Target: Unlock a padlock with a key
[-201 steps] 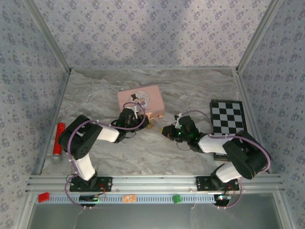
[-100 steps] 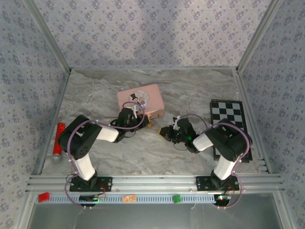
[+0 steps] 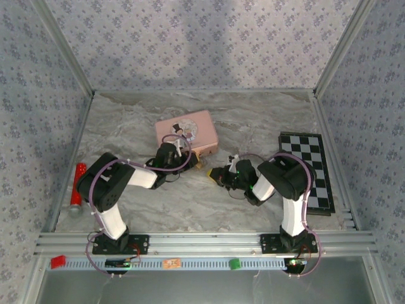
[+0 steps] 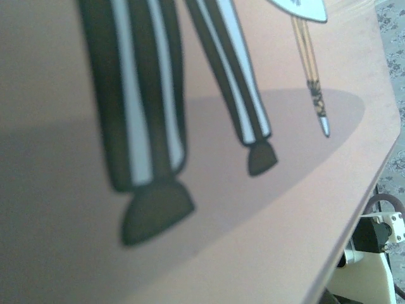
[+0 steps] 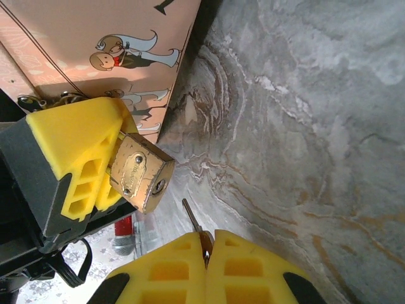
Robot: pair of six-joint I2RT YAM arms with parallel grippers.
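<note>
While the left gripper [image 3: 192,160] clamped the brass padlock [image 5: 142,172] beside the pink tin [image 5: 95,38], the right gripper [image 5: 207,244] pinched the key [image 5: 190,214]. Key tip sat just short of the keyhole (not inserted); insertion and turn were outstanding.

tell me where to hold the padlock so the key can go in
Grip the padlock by its shackle, coming from the end opposite the keyhole. That leaves the keyhole end clear for the key.
</note>
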